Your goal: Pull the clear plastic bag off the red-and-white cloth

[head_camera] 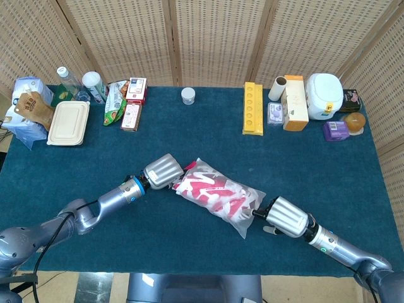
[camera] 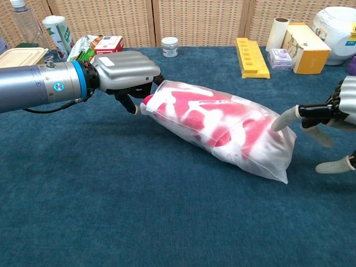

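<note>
Reaching in from the left, the left hand [camera: 125, 69] lies low over the blue table [head_camera: 76, 170], its grey back turned up and its fingers [camera: 131, 103] curled down onto the open end of the clear plastic bag [head_camera: 249, 211], where a red fold of the red-and-white cloth [camera: 192, 119] shows at the mouth; whether they pinch cloth, bag, or both cannot be told. The right hand [head_camera: 285, 218] sits at the bag's far, sealed end. In the chest view its pale-tipped fingers [camera: 283, 118] are spread apart, one touching the bag's corner, the others held off the plastic and clamped on nothing.

The bagged cloth lies slantwise near the middle of the table, between the two hands, flat on the blue covering. Woven cane screens [head_camera: 214, 38] close off the back. Along the far edge stand a beige lidded food box [head_camera: 68, 123], a clear water bottle [head_camera: 68, 82], snack packets [head_camera: 116, 102], a small white jar [head_camera: 187, 95], a yellow tray [head_camera: 252, 108], a tan carton [head_camera: 295, 102] and a white rice cooker [head_camera: 324, 96].

Only the head view shows both forearms and the whole row of goods; only the chest view shows the right hand's splayed fingertips and the left hand's fingers under its palm.
</note>
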Robot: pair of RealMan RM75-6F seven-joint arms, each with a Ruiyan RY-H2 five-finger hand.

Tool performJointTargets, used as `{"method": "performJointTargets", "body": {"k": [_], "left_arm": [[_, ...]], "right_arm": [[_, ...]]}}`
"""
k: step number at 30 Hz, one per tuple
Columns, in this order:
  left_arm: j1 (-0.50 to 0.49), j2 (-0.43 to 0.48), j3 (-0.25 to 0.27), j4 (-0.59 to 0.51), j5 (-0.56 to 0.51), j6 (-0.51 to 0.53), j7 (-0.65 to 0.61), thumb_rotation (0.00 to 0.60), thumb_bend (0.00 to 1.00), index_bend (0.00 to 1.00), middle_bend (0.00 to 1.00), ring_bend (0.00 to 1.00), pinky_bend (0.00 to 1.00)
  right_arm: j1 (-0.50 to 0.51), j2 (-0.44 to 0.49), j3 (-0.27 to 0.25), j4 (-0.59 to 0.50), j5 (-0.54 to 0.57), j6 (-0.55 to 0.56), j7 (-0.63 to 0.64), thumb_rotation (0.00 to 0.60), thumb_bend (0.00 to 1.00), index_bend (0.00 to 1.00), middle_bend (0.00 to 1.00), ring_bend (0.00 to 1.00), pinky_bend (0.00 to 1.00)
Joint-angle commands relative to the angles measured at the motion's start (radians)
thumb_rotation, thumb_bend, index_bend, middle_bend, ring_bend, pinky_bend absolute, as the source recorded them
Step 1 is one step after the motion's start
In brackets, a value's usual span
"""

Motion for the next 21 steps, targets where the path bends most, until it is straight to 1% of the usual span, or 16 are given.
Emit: {"method": "performJointTargets", "body": {"k": [1,8,21], "left_arm": [[-0.001,0.002,-0.002,-0.008,-0.005,-0.007,0.006,0.600,0.45,0.71,1.00,1.00,0.99],[0.000,0.003,-0.011,-0.028,-0.021,-0.019,0.019,0.600,0.45,0.71,1.00,1.00,0.99],[-0.003,0.000,-0.028,-0.044,-0.045,-0.039,0.035,0.600,0.45,0.70,1.00,1.00,0.99]], "right_arm": [[0.001,-0.020,-0.005,0.020,-0.009,0.025,-0.013,0.600,0.04,0.28,0.74,0.95,1.00],[0.014,-0.065,-0.011,0.064,-0.010,0.043,-0.042,0.600,0.04,0.28,0.74,0.96,1.00],[0.034,-0.092,-0.037,0.082,-0.023,0.067,-0.081,0.600,0.20,0.30,0.77,0.99,1.00]]}}
